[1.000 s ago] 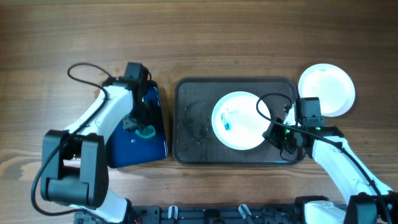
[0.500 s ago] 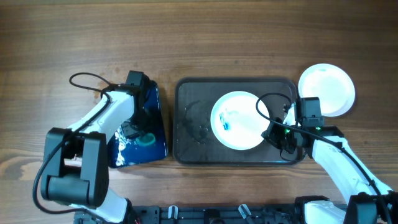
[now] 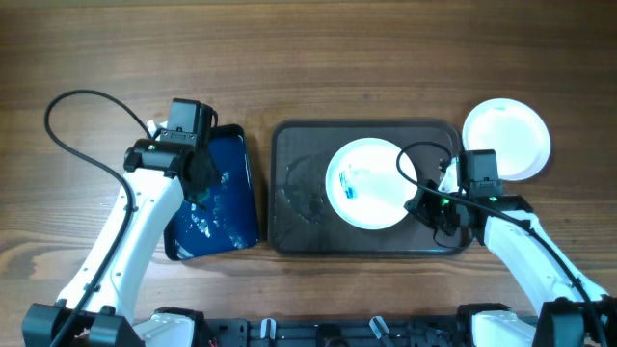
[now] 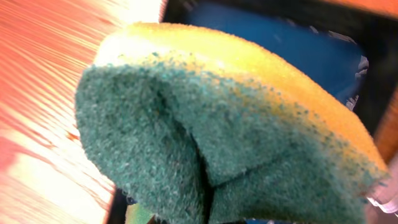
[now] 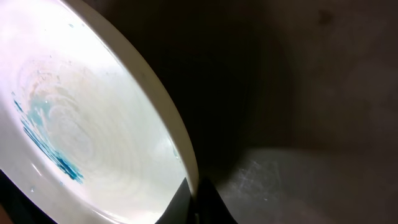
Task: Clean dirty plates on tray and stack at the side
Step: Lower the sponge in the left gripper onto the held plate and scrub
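A white plate (image 3: pixel 367 185) with blue smears lies on the dark grey-brown tray (image 3: pixel 299 207), at its centre. My right gripper (image 3: pixel 422 205) is shut on the plate's right rim. The right wrist view shows the jaws (image 5: pixel 195 188) pinching the plate's rim (image 5: pixel 93 124) above the tray (image 5: pixel 298 112). Another white plate (image 3: pixel 507 138) lies on the table beyond the tray's right corner. My left gripper (image 3: pixel 200 181) is shut on a yellow and green sponge (image 4: pixel 217 124), held over the blue tray. The sponge fills the left wrist view and hides the fingers.
A smaller glossy dark blue tray (image 3: pixel 217 207) with wet foam lies left of the big tray, and also shows in the left wrist view (image 4: pixel 280 56). The right arm's cable arcs over the big tray's right part. Wooden table (image 3: pixel 308 58) lies all around.
My left arm has swung out to the left and raised the sponge off the blue tray's lower part toward its upper left. The right gripper and plate have barely moved.
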Controlling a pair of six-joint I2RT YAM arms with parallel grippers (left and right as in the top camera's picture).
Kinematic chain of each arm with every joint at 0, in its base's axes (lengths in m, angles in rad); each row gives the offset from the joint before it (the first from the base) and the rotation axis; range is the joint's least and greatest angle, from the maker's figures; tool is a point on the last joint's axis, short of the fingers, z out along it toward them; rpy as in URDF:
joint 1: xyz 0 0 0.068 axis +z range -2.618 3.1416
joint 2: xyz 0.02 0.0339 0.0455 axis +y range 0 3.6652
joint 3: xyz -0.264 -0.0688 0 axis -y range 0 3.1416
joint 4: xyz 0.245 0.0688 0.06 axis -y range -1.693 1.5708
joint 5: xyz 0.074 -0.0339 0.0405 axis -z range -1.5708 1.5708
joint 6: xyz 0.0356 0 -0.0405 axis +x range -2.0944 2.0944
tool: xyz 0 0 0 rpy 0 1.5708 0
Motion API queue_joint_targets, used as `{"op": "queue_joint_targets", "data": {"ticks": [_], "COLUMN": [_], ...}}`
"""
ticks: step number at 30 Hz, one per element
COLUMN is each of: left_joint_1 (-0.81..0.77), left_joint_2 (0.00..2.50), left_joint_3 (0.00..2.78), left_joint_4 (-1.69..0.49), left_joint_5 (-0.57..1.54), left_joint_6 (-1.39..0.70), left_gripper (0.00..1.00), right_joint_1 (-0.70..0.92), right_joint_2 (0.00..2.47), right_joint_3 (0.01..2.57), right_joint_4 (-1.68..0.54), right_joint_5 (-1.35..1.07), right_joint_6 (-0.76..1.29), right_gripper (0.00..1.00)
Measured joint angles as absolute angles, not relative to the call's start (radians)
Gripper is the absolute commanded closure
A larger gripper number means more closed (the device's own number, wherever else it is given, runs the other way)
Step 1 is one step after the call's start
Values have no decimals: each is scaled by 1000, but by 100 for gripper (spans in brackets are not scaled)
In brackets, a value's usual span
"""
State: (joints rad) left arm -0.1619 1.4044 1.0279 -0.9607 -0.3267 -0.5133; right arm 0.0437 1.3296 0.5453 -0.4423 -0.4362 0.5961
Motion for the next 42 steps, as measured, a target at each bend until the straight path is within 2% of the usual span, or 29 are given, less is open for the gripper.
{"op": "queue_joint_targets", "data": {"ticks": [8, 17, 20, 24, 28, 29, 36, 42], "left_joint_1": [-162, -162, -162, -162, -164, -174, -282, -416], "left_joint_2": [1404, 1404, 1405, 1450, 1515, 1534, 1534, 1536], "left_joint_3": [1028, 1028, 1028, 1028, 1028, 1028, 1028, 1028], "left_joint_4": [-942, -942, -931, -881, -829, -780, -683, -558], "left_joint_5": [-486, -488, -386, -56, 149, 283, 441, 553], "left_joint_6": [-519, -530, -537, -537, -525, -510, -511, -530], "left_gripper": [96, 96, 96, 96, 96, 96, 96, 96], "right_joint_1": [44, 44, 44, 44, 44, 44, 74, 194], "right_joint_2": [1330, 1330, 1330, 1330, 1342, 1371, 1518, 1588], "right_joint_3": [545, 545, 545, 545, 545, 545, 568, 590], "right_joint_4": [-440, -440, -440, -475, -485, -485, -351, -239], "right_joint_5": [-445, -446, -446, -440, -436, -432, -498, -547], "right_joint_6": [593, 577, 574, 594, 616, 632, 643, 701], "right_gripper": [95, 96, 96, 96, 96, 96, 96, 96]}}
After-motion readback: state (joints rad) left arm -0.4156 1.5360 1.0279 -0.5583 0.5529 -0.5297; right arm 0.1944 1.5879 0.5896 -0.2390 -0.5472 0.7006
